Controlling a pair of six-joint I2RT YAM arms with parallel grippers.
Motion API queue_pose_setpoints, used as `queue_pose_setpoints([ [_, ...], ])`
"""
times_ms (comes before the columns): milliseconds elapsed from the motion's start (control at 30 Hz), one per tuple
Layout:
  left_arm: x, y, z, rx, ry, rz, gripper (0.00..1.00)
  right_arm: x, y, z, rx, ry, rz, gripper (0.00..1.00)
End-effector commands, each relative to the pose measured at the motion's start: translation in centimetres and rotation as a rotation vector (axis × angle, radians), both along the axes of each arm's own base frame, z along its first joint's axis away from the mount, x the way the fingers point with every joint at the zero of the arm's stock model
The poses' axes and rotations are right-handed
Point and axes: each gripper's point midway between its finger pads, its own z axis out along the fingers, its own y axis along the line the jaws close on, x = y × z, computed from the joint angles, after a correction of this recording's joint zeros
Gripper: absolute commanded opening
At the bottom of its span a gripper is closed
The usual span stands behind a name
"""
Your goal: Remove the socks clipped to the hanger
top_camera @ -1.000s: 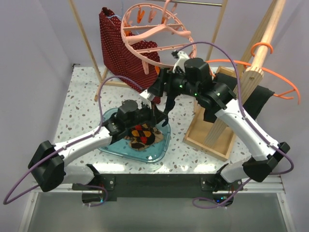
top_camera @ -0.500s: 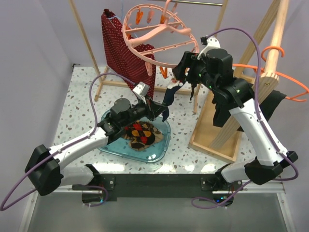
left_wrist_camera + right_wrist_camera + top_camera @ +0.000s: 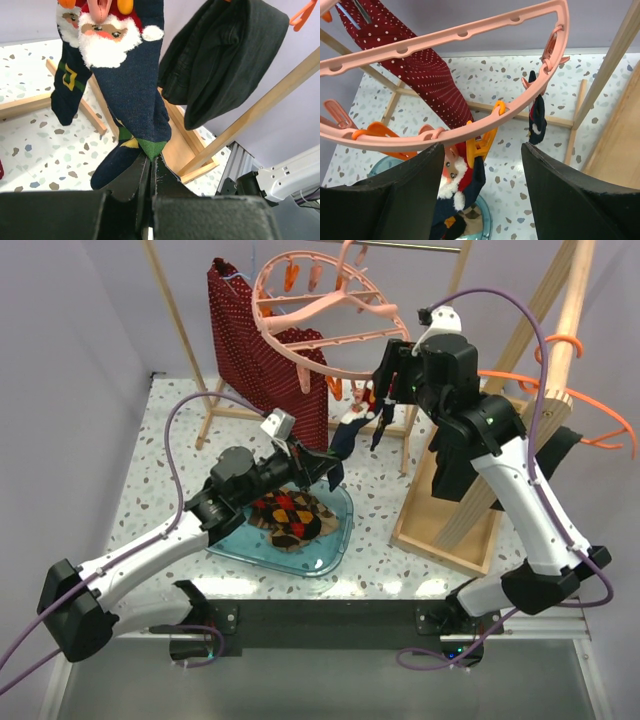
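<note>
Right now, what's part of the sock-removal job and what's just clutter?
Job: Santa sock, heel pinched by left pincer; second navy sock; pink peg hanger; loose socks in blue tray.
Clutter: red dotted garment; black cloth; wooden rack.

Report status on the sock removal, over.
Left pincer shut on heel of Santa sock, pegged to hanger. Right pincer open, straddling its yellow peg. Second sock pegged further along.

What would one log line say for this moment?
left gripper: shut on pegged navy Santa sock | right gripper: open by yellow peg on round salmon-pink plastic hanger
</note>
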Motion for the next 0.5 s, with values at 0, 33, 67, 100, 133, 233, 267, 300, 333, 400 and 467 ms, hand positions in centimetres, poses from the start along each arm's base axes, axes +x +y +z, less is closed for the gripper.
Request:
queue_pose_setpoints([
  [0,-0.7,0.7,1.9,-0.021,-0.034,-0.001,0.00,0.9,0.0,0.1,-0.001,-0.027,-0.016,0.66],
  [33,-0.8,0.8,2.0,-0.023,-0.036,-0.004,0.00,1.0,0.0,0.1,0.001,-0.031,-0.019,0.65],
  [67,-1.0,0.8,2.2,-0.024,-0.038,-0.007,0.00,1.1,0.1,-0.5,-0.005,-0.021,-0.016,0.65],
  [100,-1.1,1.0,2.4,-0.027,-0.041,-0.004,0.00,1.1,0.2,-0.4,0.005,-0.026,-0.011,0.65],
  [133,-1.2,1.1,2.5,-0.029,-0.042,-0.004,0.00,1.1,0.5,-0.5,0.013,-0.026,0.001,0.63],
  [233,-1.5,1.4,2.8,-0.031,-0.043,-0.009,0.00,1.1,1.4,-0.9,0.043,-0.023,0.036,0.63],
  [267,-1.7,1.5,2.9,-0.032,-0.044,-0.009,0.00,1.1,1.6,-1.1,0.051,-0.020,0.040,0.63],
  [300,-1.8,1.6,2.9,-0.034,-0.044,-0.012,0.00,1.3,2.1,-0.9,0.066,-0.031,0.054,0.63],
  [333,-1.9,1.6,3.0,-0.036,-0.046,-0.010,0.00,1.4,2.2,-1.1,0.070,-0.028,0.056,0.62],
  [400,-2.0,1.8,3.2,-0.038,-0.049,-0.009,0.00,1.6,2.6,-1.1,0.091,-0.033,0.059,0.62],
  [467,-2.2,2.0,3.4,-0.041,-0.051,-0.009,0.00,1.9,2.5,-1.3,0.102,-0.037,0.046,0.62],
])
